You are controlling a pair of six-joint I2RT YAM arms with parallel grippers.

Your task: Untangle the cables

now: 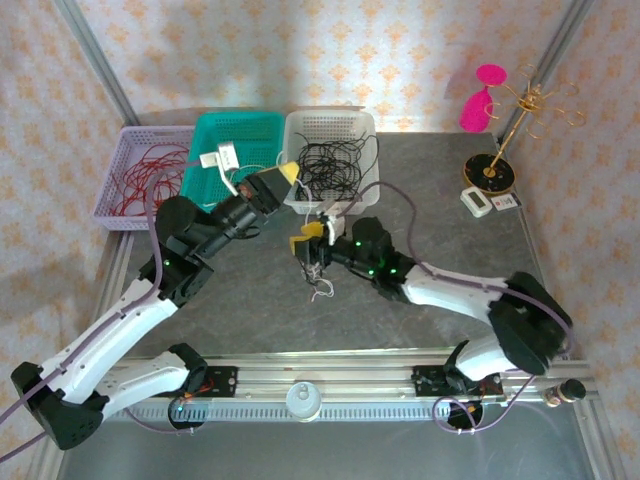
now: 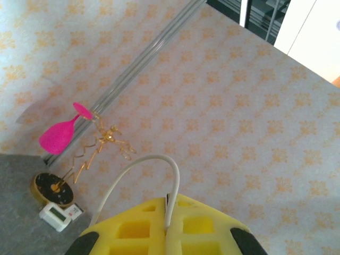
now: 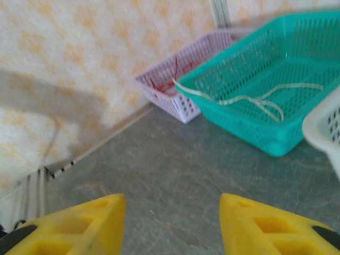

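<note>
Cables (image 1: 318, 278), at six o'clock of the white basket (image 1: 330, 115), are judged light and limp, best taken by loose ends. A white cable (image 2: 154, 159) is pinched by the left gripper (image 2: 169, 212); the right gripper (image 3: 172, 218) is held open, empty.

We're looking at a robotics lab cell, no question: a left arm (image 1: 110, 330) and a right arm (image 1: 450, 285) are bolted to a slotted metal rail (image 1: 330, 365) at the near edge of a grey table (image 1: 250, 300), with bare aluminium posts (image 1: 97, 62) framing the corners. The walls are only flat panels (image 1: 300, 50) papered in cream and orange, and past the edge of one, in the left wrist view, dark shelving (image 2: 265, 16) peeks through. It's staged, too. A lilac basket (image 1: 115, 190), a teal basket (image 1: 240, 122) and a white basket (image 1: 330, 120) stand in a row with cables (image 1: 335, 165) sorted by colour. The props sit off right: a pink glass (image 1: 478, 105), a gold stand (image 1: 520, 110) and a small timer (image 1: 478, 202).
</note>
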